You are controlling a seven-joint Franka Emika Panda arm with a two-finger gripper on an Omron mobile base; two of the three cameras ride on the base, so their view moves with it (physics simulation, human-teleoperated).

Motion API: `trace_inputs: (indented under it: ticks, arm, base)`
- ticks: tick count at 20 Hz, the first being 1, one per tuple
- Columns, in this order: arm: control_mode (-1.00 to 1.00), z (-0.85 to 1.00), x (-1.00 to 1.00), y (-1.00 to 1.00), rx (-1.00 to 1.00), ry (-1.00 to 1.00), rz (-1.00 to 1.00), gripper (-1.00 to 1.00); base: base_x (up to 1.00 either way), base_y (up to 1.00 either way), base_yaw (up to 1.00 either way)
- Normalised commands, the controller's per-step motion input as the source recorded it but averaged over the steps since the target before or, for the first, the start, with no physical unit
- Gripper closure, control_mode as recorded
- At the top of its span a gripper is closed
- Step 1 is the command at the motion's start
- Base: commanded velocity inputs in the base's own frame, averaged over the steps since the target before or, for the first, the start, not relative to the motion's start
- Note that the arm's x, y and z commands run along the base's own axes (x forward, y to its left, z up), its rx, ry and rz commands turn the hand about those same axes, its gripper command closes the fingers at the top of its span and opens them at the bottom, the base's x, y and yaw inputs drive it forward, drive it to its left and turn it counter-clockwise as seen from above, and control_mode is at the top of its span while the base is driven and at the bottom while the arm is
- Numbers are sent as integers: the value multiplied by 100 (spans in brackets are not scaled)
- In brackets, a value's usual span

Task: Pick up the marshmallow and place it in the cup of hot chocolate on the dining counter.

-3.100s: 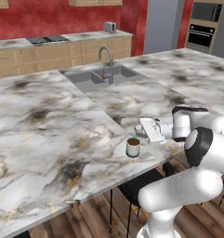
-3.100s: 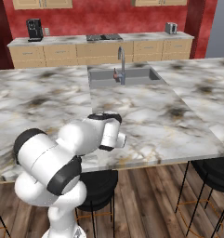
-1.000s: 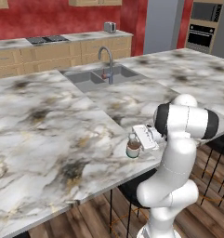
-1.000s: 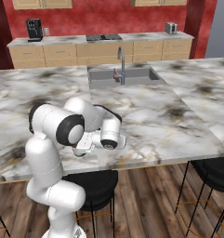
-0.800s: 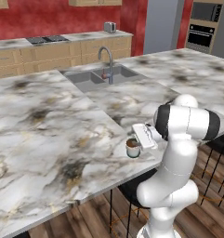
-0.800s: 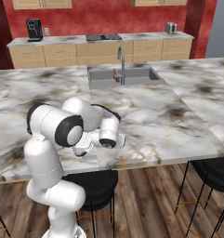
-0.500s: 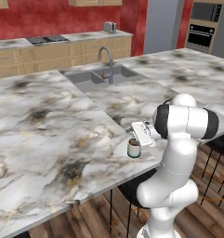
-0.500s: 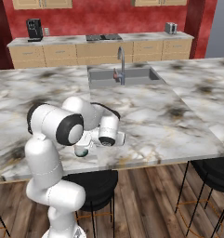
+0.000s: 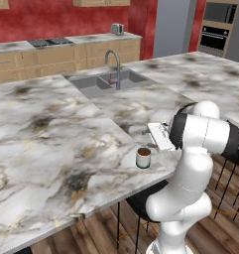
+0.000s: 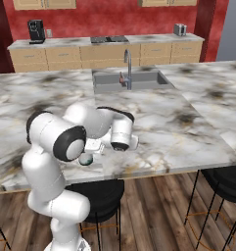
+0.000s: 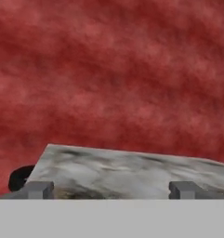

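Since a second ago, the end effector (image 11: pixel 110 189) has spread from nearly closed to released, its tips far apart and nothing between them in the hand view. On the marble surface (image 9: pixel 51 144), the cup of hot chocolate (image 9: pixel 143 158) stands near the front edge, just left of the white hand; from the right base view it (image 10: pixel 86 159) is mostly hidden behind the arm. The marshmallow cannot be made out. No writing is readable.
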Motion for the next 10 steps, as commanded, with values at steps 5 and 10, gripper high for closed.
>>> trace_inputs:
  ticks: [5, 10]
  arm:
    - [-100, 90, -100, 0, 0, -28, -3, -100]
    - [-100, 100, -95, 0, 0, -41, -4, -100]
  base:
    - [0, 0, 0]
    - [0, 0, 0]
